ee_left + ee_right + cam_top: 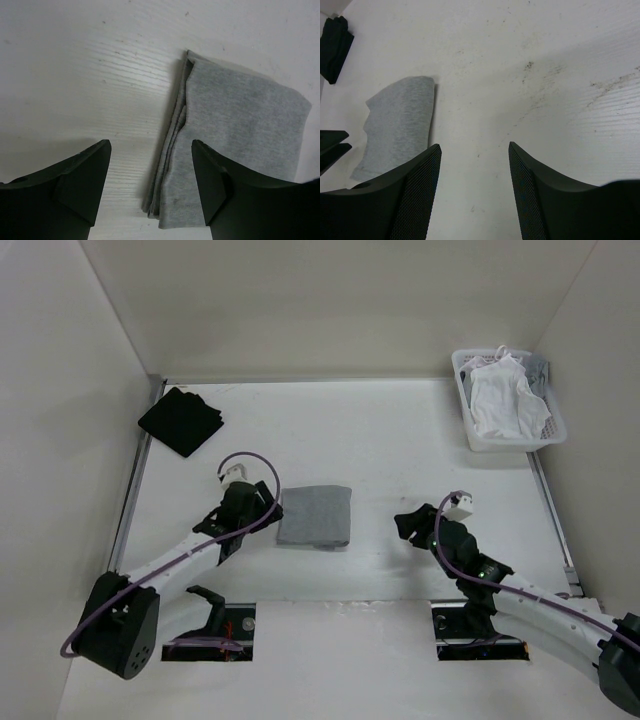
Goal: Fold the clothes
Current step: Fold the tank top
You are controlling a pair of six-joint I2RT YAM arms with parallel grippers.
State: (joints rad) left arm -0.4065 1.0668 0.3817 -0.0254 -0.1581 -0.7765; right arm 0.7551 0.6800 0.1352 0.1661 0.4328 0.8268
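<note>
The clothes, a light grey shirt [315,516], lie folded into a small flat rectangle in the middle of the white table. My left gripper [273,510] is at the shirt's left edge. In the left wrist view the left gripper [151,150] is open, and the stacked layered edge of the shirt [240,125] lies on the table between and beyond its fingers. Nothing is held. My right gripper [410,525] is open to the right of the shirt, apart from it. In the right wrist view the right gripper [475,150] has only bare table between its fingers, with the shirt [397,122] off to the left.
A small black cloth [181,420] lies folded at the back left by the wall. A white basket [515,443] with white garments [505,400] stands at the back right. Walls close in the table on the left, back and right.
</note>
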